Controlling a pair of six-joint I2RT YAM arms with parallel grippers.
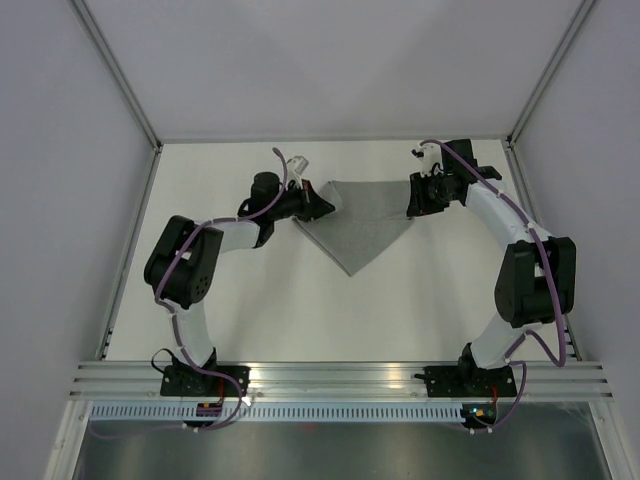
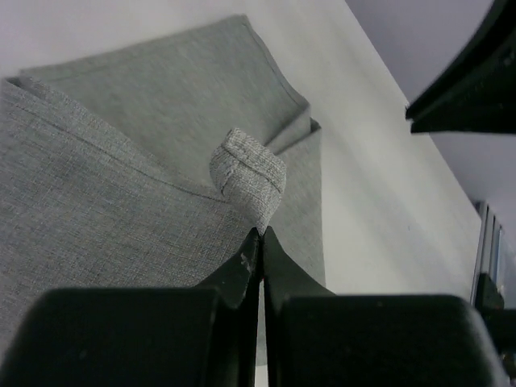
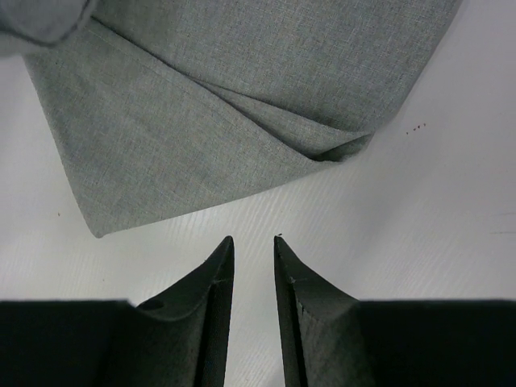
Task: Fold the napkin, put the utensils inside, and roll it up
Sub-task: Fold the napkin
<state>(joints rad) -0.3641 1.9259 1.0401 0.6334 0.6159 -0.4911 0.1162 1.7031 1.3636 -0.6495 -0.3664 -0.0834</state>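
Note:
The grey napkin (image 1: 358, 225) lies partly folded on the white table, its point toward the arms. My left gripper (image 1: 328, 207) is at the napkin's left corner. In the left wrist view its jaws are shut (image 2: 263, 232) on a curled-up corner (image 2: 250, 173) of the napkin (image 2: 121, 201). My right gripper (image 1: 410, 200) sits at the right corner. In the right wrist view it is open (image 3: 252, 239), with bare table between its fingers, just short of the napkin's edge (image 3: 242, 105). The utensils are out of view.
White walls close off the table (image 1: 250, 310) at the back and both sides. An aluminium rail (image 1: 340, 378) runs along the near edge between the arm bases. Part of the right arm (image 2: 476, 81) shows dark in the left wrist view.

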